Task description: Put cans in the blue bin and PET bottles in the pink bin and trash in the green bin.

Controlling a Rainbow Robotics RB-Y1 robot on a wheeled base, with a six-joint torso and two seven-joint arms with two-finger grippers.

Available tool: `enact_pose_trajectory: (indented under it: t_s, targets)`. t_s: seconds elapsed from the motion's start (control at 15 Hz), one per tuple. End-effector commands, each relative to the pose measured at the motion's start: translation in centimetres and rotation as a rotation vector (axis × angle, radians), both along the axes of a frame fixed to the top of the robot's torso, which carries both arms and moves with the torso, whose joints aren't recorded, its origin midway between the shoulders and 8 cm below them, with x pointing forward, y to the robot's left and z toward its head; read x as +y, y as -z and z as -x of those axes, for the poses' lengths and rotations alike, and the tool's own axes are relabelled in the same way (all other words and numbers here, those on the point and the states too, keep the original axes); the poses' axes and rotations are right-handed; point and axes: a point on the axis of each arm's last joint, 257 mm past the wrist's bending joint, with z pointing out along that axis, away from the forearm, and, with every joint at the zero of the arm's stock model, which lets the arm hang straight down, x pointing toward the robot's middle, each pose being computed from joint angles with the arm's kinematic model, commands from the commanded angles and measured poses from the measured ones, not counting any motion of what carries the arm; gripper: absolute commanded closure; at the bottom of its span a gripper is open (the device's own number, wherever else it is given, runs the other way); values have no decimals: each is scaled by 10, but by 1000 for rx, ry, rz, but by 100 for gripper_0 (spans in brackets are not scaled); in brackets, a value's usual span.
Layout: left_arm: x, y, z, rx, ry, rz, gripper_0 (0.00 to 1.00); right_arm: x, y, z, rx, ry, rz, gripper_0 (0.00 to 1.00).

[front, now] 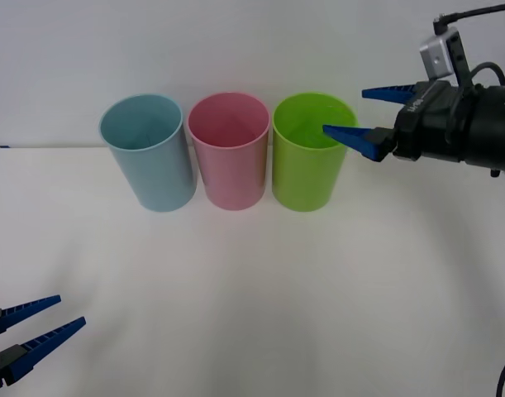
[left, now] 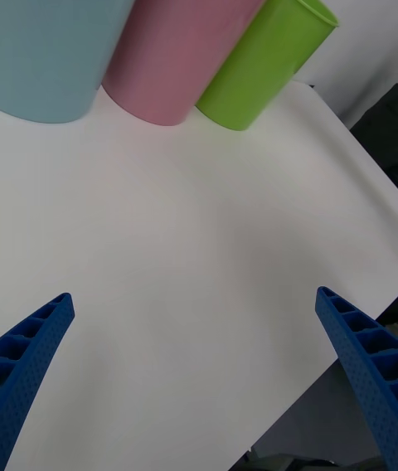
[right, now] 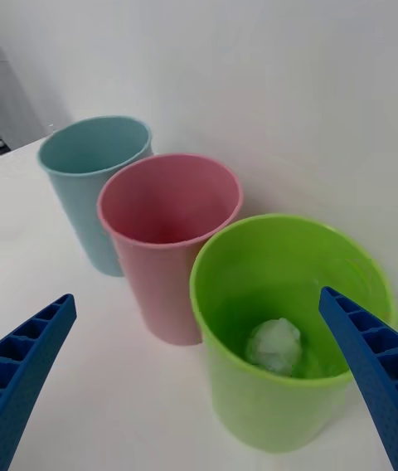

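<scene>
The right end effector [front: 357,114], fingers spread and empty, hovers over the lime-green round plastic bin [front: 308,165], to the right of the crumpled white paper ball [right: 275,345] inside.

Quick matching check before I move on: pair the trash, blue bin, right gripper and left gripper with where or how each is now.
1. trash
2. blue bin
3. right gripper
4. left gripper

A. open, low at the table's near edge
B. leftmost in the row
C. inside the green bin
D. open, above the green bin's rim

Pairs: 1-C, 2-B, 3-D, 4-A
</scene>
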Motion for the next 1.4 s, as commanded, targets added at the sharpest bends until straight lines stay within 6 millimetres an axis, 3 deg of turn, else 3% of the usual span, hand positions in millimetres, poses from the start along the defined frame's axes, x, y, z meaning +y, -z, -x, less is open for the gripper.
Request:
enact_pose_trajectory:
  t_s: [0.07,0.4,0.73,1.4]
  targets:
    - [0,0,0,0,0,0,0,-14,31,36,0,-63,10,0]
    - [0,0,0,0,0,0,0,-38,81,89,-22,-155,54,0]
    - [0,0,0,0,0,0,0,-45,117,115,6,-220,75,0]
    - [0,0,0,0,0,0,0,-51,133,122,31,-260,57,0]
